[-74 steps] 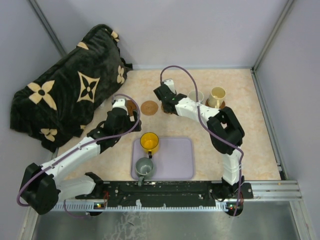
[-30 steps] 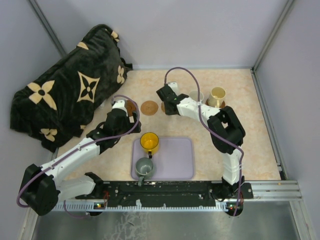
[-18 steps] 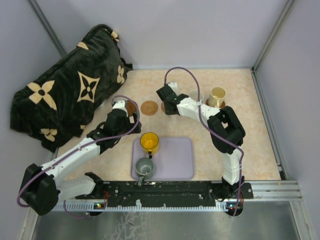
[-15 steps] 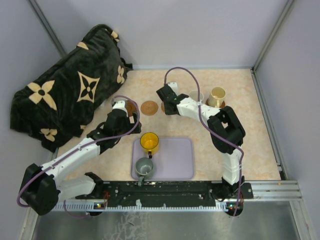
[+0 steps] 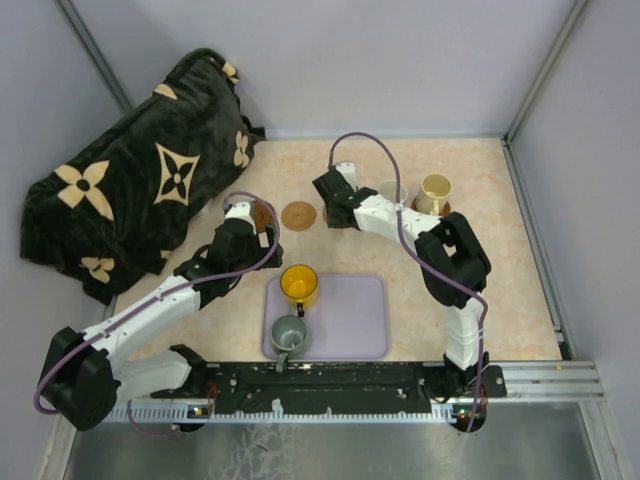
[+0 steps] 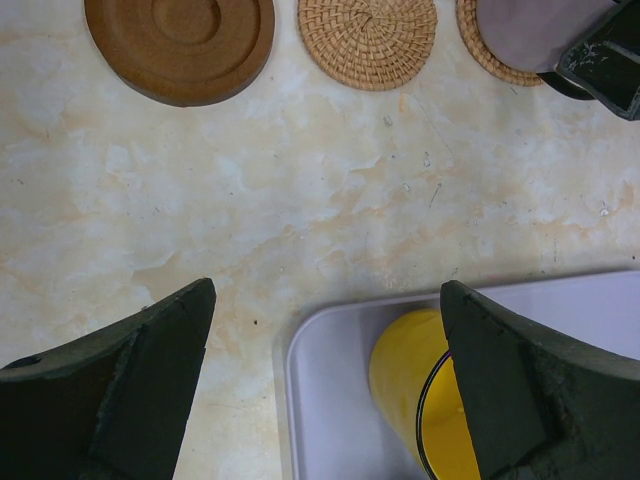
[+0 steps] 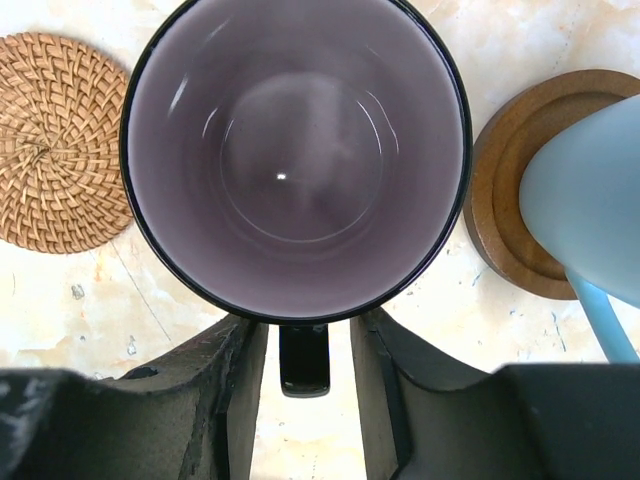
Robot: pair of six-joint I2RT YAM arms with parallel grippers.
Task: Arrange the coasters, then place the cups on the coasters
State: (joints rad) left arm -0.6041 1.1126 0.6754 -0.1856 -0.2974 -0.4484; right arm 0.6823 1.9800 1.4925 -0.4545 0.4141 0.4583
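My right gripper (image 7: 303, 330) is open, its fingers either side of the mauve cup's (image 7: 295, 150) handle with a gap on both sides. That cup stands on a woven coaster (image 6: 485, 55). Beside it lie an empty woven coaster (image 7: 55, 140) and a brown wooden coaster (image 6: 180, 40). The light blue cup (image 7: 590, 200) sits on a wooden coaster (image 7: 505, 200), and the cream cup (image 5: 435, 188) stands on another to its right. My left gripper (image 6: 325, 290) hangs open high over the tray's corner. The yellow cup (image 5: 299, 284) and grey-green cup (image 5: 289, 333) stand in the lavender tray (image 5: 350, 320).
A black blanket with tan flower shapes (image 5: 130, 190) is heaped at the back left. Grey walls close in the table on three sides. A metal rail (image 5: 540, 378) runs along the near edge.
My right gripper's jaws have spread apart and come off the mauve cup's handle. Earlier that gripper shifted slightly right. The left arm has stayed still.
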